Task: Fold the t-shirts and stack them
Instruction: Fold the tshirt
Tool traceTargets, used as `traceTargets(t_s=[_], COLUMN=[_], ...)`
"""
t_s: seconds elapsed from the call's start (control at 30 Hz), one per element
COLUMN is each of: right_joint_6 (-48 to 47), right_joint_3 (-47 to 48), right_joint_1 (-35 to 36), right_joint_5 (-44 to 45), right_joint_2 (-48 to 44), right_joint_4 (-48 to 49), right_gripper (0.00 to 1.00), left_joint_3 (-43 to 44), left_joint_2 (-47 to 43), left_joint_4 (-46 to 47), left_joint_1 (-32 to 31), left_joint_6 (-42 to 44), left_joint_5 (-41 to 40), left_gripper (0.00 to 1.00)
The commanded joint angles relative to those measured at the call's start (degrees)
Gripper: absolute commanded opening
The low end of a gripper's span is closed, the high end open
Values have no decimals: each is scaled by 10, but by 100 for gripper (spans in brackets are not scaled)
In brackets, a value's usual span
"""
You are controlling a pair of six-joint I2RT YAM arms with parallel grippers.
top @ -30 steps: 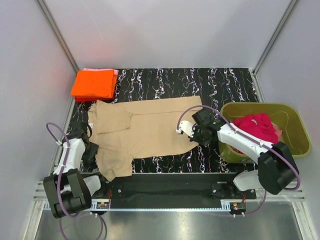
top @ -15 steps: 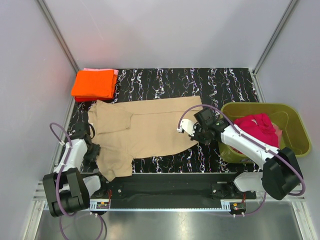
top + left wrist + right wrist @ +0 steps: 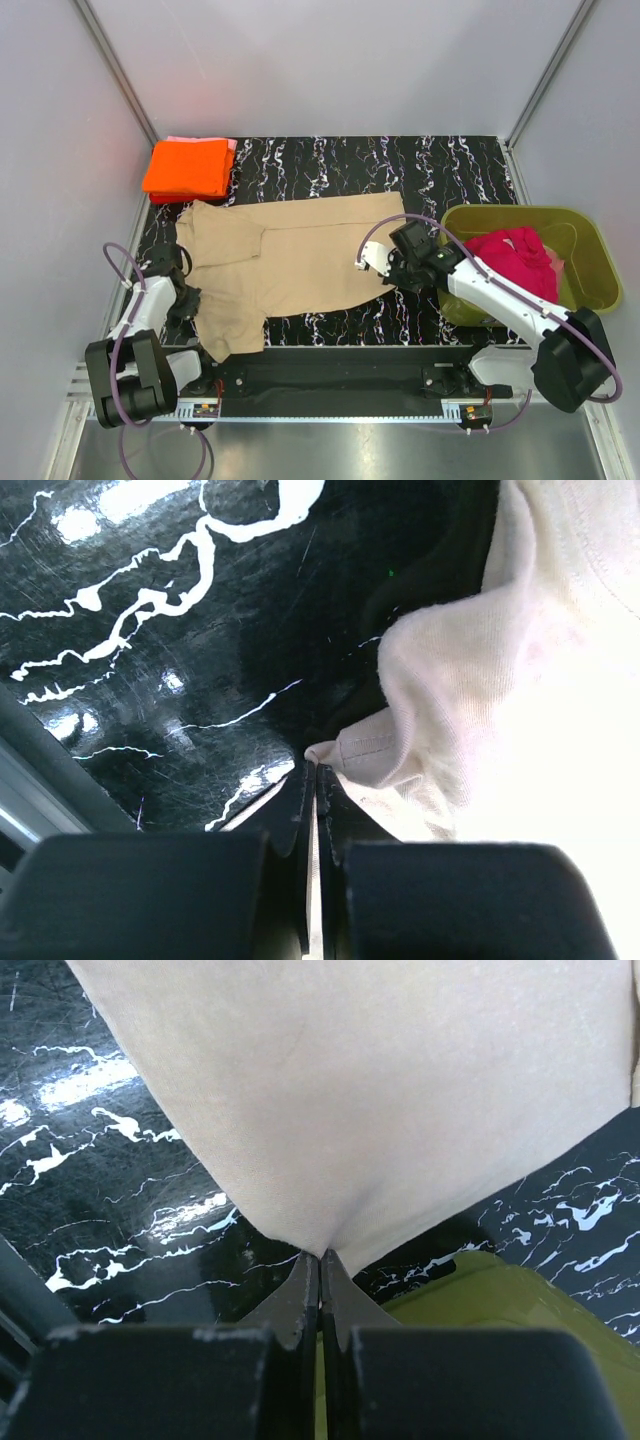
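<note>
Left gripper (image 3: 310, 770): was clamped tight on a stitched corner of the tan t-shirt (image 3: 480, 680), with a thin sliver of cloth showing between the pressed-together jaws
Right gripper (image 3: 320, 1255): was likewise closed, nipping the opposite edge of the same shirt, whose cloth drew down to a point at the tips
Tan t-shirt, place: lay spread flat across the middle of the table (image 3: 400, 165) between the two arms, its near-left part reaching toward the near edge
Handling, as judged: light, limp and not fragile; it would sag and crease wherever it was unsupported, and a thin pinch could slip if pulled hard, so both ends should move together
Where to hold, as judged: at hems and corners, where the doubled, stitched cloth gives the jaws more to bite on
Other t-shirts: the orange t-shirt (image 3: 188, 167) sat folded at the far left corner on a pink t-shirt (image 3: 233, 147) that showed only at its edge; the magenta-red t-shirt (image 3: 512, 255) lay bunched in the tub (image 3: 590, 250) on the right
Left wrist view alone: showed the hem stitching and the small fold bunched at the tips, which the top view was too coarse to show
Right wrist view alone: showed the cloth edge running into the tips, with the tub's rim just beside them
Top view alone: showed the whole shirt, the stack and both arms at once
</note>
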Motion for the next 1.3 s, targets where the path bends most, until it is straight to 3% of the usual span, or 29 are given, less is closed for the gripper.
traceTargets(t_s=[0.0,0.17,0.43,0.6,0.8,1.27], right_joint_6=[2,5,25,39,66,18], right_joint_3=[-2,11,18,35,30,68], right_joint_1=[10,12,12,31,53,49], right_joint_5=[9,-16,-23,-58,-38,14], right_joint_2=[-30,-44,-71,-59,-21,32], right_joint_4=[1,-34,-92,-124,-134,-112], right_gripper=[0,0,0,0,0,0], left_joint_3=[-9,12,72,75,118,200], left_joint_2=[1,-41,-83,-91,-101,-44], left_joint_4=[12,-41,-106,-125,-134,-90], left_joint_1=[-2,-2,-4,-4,-4,-5], left_joint_6=[-1,-28,-15,-12,-9,28], left_joint_5=[5,6,-77,-95,-131,-82], left_gripper=[0,0,0,0,0,0])
